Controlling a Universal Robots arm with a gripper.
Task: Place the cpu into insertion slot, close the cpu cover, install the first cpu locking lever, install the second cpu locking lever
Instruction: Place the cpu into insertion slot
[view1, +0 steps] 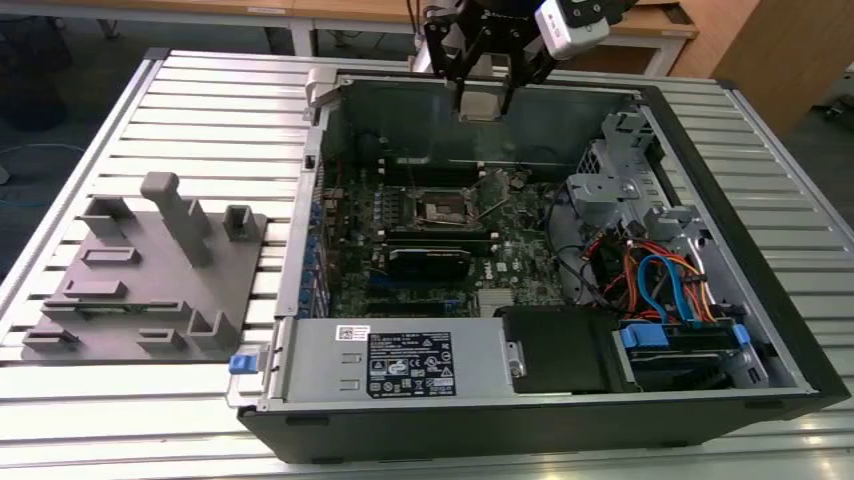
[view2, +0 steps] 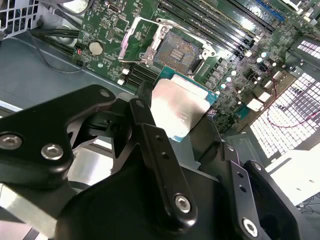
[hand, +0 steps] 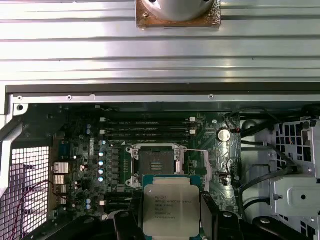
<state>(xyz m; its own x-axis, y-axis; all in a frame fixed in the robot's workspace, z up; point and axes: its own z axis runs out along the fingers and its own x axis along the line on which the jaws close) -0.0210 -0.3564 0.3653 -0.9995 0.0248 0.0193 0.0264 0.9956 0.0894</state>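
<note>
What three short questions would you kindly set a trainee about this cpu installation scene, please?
1. Multiple choice: what does the pincer hold? A) the cpu B) a screwdriver C) nothing
2. Fill in: the insertion slot is set into a ____ circuit board.
3. True or false: the cpu already sits in the insertion slot.
Key: 1 A; 2 green; 3 false, it hangs above the open case.

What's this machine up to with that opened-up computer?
A robot arm's gripper holds the cpu, a small silvery chip, above the open computer case. The insertion slot on the green circuit board lies uncovered with no chip in it. The cpu hangs above the board, well short of the slot, and is not yet seated.
</note>
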